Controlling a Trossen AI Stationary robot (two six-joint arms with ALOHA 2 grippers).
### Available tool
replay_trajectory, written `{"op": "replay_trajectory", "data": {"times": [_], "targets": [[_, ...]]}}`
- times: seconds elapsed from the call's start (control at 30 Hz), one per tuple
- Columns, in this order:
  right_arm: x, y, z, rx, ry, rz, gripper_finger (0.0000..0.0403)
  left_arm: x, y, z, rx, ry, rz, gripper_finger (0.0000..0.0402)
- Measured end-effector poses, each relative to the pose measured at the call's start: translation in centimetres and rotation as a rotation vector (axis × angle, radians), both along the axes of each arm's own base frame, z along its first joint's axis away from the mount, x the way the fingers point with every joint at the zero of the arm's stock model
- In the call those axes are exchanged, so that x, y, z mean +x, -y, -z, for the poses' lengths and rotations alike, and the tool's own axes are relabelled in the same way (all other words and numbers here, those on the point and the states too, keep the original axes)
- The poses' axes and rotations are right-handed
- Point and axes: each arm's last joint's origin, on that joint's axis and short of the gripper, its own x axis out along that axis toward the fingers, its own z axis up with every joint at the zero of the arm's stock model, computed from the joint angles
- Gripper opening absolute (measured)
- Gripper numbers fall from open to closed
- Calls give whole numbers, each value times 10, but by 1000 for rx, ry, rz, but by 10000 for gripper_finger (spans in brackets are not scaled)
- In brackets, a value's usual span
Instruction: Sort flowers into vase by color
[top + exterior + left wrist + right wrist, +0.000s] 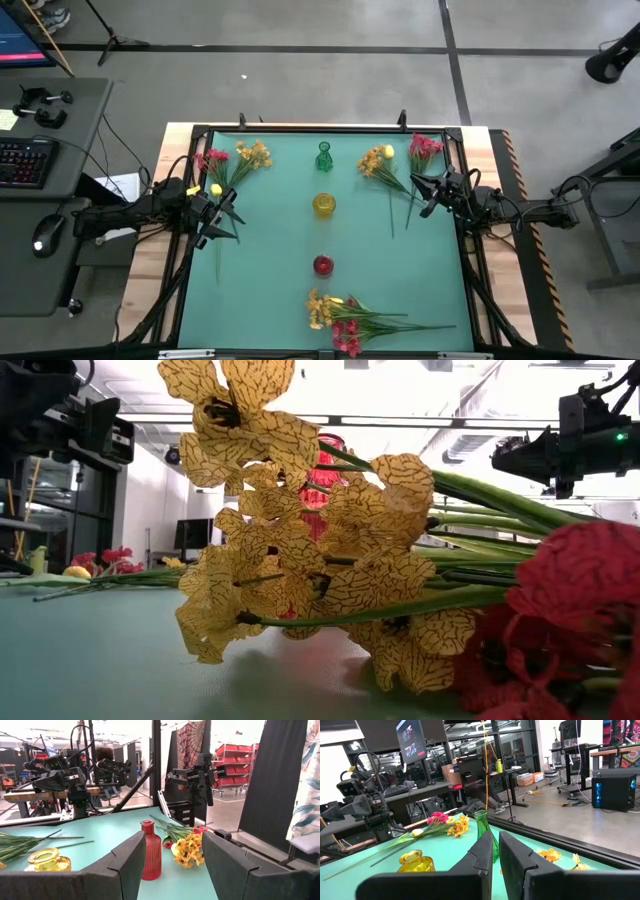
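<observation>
Nothing gripped: left gripper (222, 213) spread beside the left bunch of flowers (232, 163), right gripper (428, 192) nearly pressed together by the right bunch (400, 160), green vase (324, 157), yellow vase (324, 204), red vase (323, 265) lined mid-table; best pinched one stalk low, by colour.

Three vases are standing in a line down the table (280, 230) centre: green vase (324, 156) at 12 o'clock, yellow vase (324, 204) mid, red vase (323, 264) toward 6. Three flower bunches are lying flat: one (232, 165) at 10 o'clock, one (398, 160) at 2, one (345, 318) at 6. Two arms are showing.
</observation>
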Motion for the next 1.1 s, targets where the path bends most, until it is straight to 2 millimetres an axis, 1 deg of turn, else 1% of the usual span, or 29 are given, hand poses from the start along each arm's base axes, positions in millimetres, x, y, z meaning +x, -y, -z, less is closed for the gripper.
{"op": "replay_trajectory", "data": {"times": [0.67, 0.77, 0.83, 0.9, 0.97, 1.1], "targets": [[0, 0, 0, 0, 0, 1, 20, 0, 0, 0, 0, 0, 0, 184], [0, 1, -1, -38, -16, 17, 20, 0, 0, 0, 0, 1, 0, 184], [-1, 1, -4, -7, 33, 19, 20, 0, 0, 0, 0, 0, 0, 184], [-2, 1, -11, 44, 141, 14, 20, 0, 0, 0, 0, 1, 0, 184], [-4, 1, -20, 42, 242, -4, 20, 0, 0, 0, 0, 0, 0, 184], [-2, -5, -31, -106, 300, -209, 21, 0, 0, 0, 0, 0, 0, 184]]}}
